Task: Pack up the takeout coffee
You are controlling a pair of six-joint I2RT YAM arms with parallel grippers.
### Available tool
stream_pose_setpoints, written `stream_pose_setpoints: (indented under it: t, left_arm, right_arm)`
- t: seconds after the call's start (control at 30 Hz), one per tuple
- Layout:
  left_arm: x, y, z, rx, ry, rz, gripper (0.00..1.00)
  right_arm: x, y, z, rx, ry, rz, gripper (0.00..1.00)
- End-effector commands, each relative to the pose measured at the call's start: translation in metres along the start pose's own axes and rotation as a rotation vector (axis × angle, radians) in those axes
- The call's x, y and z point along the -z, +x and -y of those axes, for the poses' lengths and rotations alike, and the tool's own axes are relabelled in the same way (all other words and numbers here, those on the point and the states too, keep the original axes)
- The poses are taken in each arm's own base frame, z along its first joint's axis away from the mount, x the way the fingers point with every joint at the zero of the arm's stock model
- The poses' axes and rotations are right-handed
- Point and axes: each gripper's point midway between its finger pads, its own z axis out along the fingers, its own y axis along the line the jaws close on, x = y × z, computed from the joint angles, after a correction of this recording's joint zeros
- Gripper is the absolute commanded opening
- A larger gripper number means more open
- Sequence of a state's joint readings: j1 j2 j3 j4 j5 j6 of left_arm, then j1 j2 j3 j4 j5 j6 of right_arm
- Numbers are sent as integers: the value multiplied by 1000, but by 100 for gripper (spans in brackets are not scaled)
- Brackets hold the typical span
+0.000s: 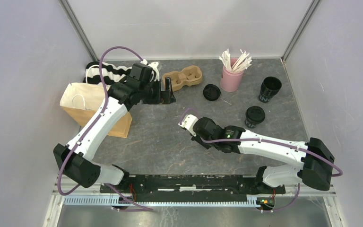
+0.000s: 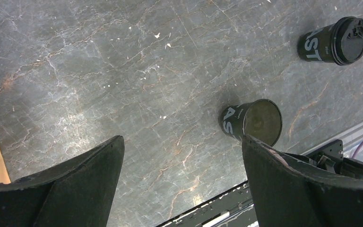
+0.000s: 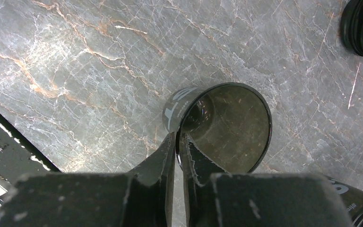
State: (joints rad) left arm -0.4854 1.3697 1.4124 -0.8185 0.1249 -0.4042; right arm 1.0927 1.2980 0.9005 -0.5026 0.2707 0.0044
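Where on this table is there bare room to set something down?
Bare marble runs mid-table from the paper bag to the open cup pinched by the right gripper. Crowded: far side, around carrier tray, loose lid, pink cup of sticks, lidded cup.

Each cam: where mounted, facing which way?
Top external: high behind, looking down on the table; left arm and right arm show.
Left wrist: on the left gripper, facing down at the table; its open jaws show.
Right wrist: looking down into the lidless cup; right gripper astride its rim.
Shared: top and left wrist both see the lidded cup.
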Motion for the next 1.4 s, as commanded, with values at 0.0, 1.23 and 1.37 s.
stream_pose_setpoints:
  t: [0.0, 1.23, 1.37]
  left_arm:
    - [10, -14, 9, 23, 31, 60, 100]
    - [17, -39, 12, -112, 27, 101, 100]
    - [8, -43, 15, -123, 34, 79, 100]
  right_arm:
    - [4, -15, 0, -49, 8, 66, 19]
    - [-99, -78, 241, -652, 87, 128, 56]
    - [-117, -68, 254, -692, 84, 113, 55]
